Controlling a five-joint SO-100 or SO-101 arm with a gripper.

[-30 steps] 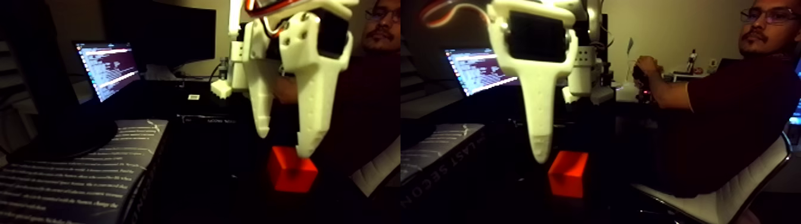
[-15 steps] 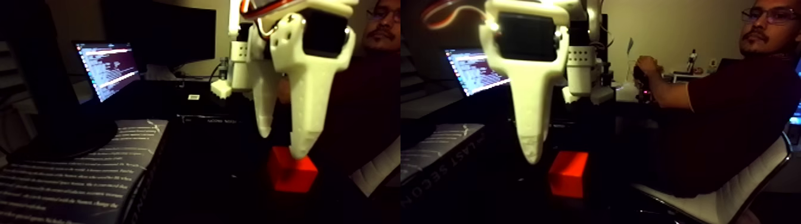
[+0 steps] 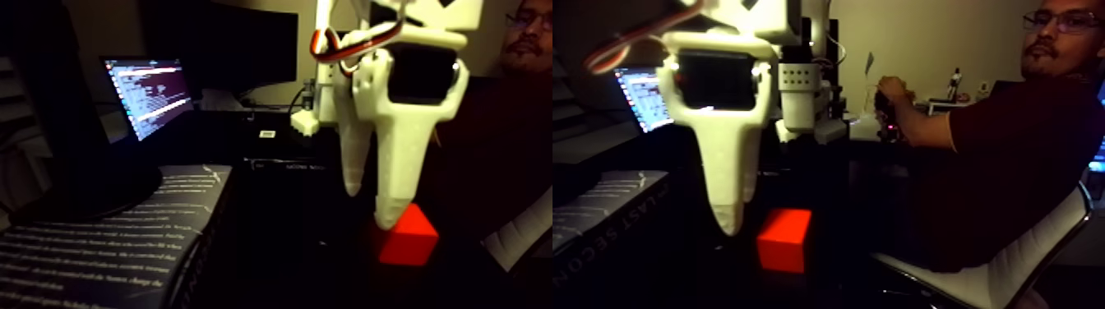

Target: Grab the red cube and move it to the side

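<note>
White end effector (image 3: 370, 205) fingers parted, nearer tip at red cube (image 3: 409, 239) left edge, dark tabletop around.

Dim home office, as I see it: lit laptop (image 3: 148, 94), dark monitor (image 3: 222, 49), seated person (image 3: 1011, 156), white chair (image 3: 1019, 267).

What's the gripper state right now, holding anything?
Gripper: open, holding nothing; its fingertips hang beside and above the red cube, which sits on the dark table.

gripper (image 3: 370, 205) blurred | red cube (image 3: 411, 242) corner hidden behind fingertip
</note>
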